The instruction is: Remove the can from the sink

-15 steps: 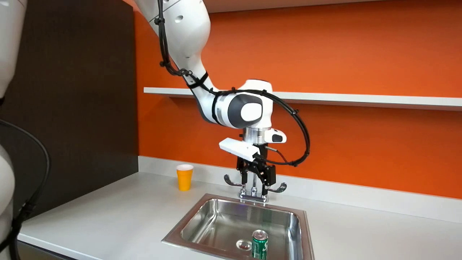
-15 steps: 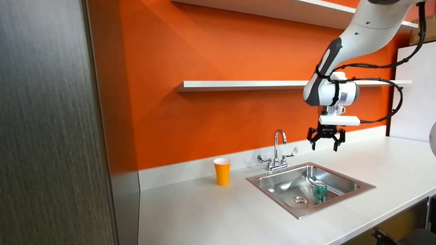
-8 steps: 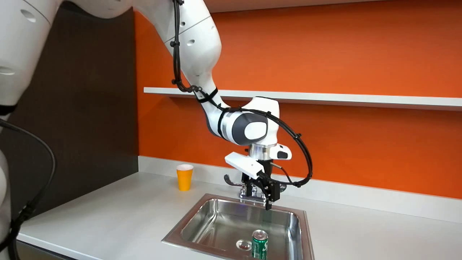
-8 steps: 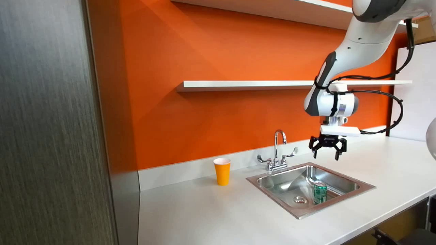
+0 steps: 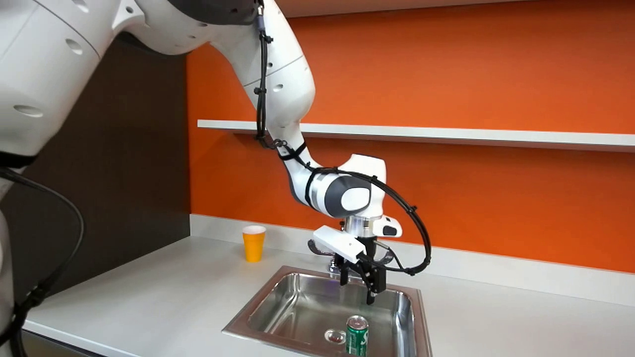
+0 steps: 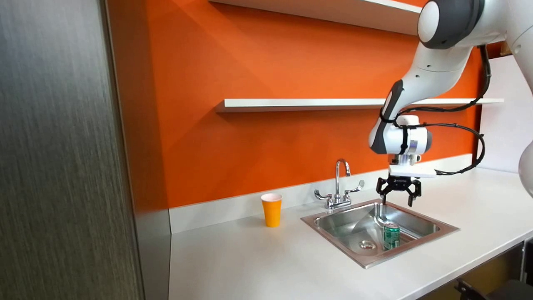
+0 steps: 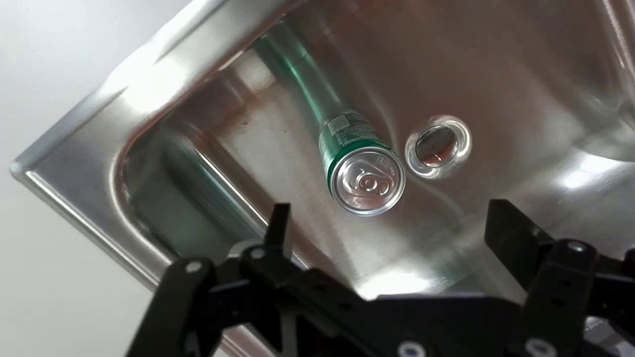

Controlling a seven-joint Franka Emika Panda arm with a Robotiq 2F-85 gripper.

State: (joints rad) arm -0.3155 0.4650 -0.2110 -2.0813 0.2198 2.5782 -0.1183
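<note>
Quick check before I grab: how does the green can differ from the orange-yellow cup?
Colour: the can is green with a silvery top, while the cup is orange-yellow, pale inside. Shape: the can is nearly straight-sided; the cup widens toward its open mouth. Place: the can stands in the sink; the cup stands outside it, on the counter. Shared: both are upright.
</note>
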